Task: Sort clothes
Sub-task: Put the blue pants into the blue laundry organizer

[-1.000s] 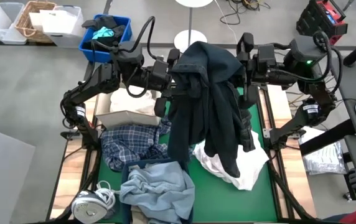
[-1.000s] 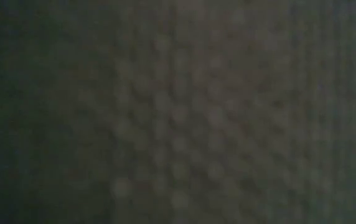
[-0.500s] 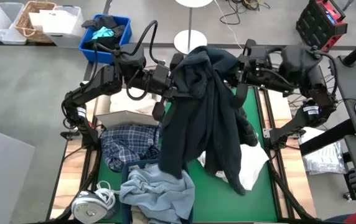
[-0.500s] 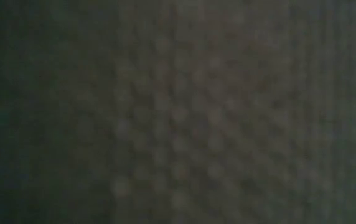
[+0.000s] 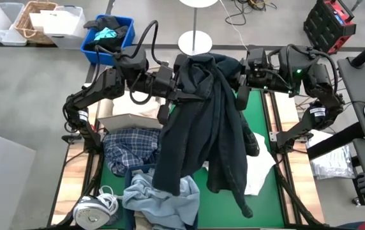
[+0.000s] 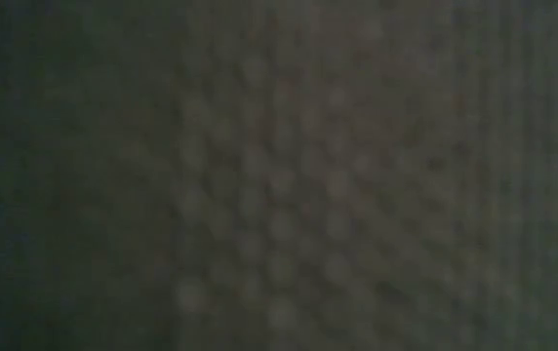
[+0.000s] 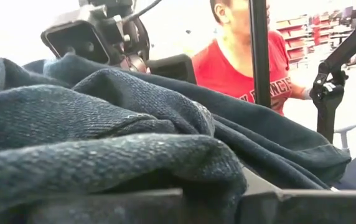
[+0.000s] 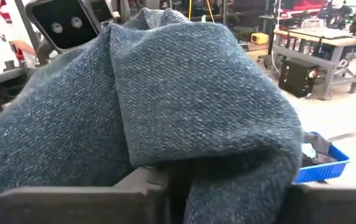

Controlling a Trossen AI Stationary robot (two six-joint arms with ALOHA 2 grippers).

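Observation:
A large dark navy garment (image 5: pixel 205 128) hangs over the green table top (image 5: pixel 259 108), held up at the far side by both grippers. My left gripper (image 5: pixel 177 88) is shut on its left upper part, my right gripper (image 5: pixel 238 78) on its right upper part. Its lower ends dangle over the light blue denim (image 5: pixel 160 203) and a white shirt (image 5: pixel 259 171). The blue-white plaid shirt (image 5: pixel 130 150) lies at the left, and a pale garment (image 5: pixel 134 103) lies beyond it. Cloth fills the low view. My left gripper holds a bunched fold of the navy garment (image 7: pixel 184 155) near its top edge, coming level from the table's left. Cloth drapes over the fingers and hides the pinch. The garment hangs below, clear of the table at the top. My right gripper holds a thick fold of the navy garment (image 8: pixel 228 143) near its top, coming level from the table's right. The cloth wraps over the fingers and covers the contact. The garment hangs slack below the hold.
A blue bin (image 5: pixel 126 39) with a black and teal bundle stands beyond the far left corner, with a wicker basket and clear boxes (image 5: pixel 55 22) beside it. A pale box (image 5: pixel 128 121) sits at the left. A person in red (image 7: pixel 246 68) stands off the near right corner of the table.
The left gripper has hardly moved, and the right gripper and the navy garment's top have drawn a little toward the near edge. The garment's hanging ends now swing over the denim and the near part of the table.

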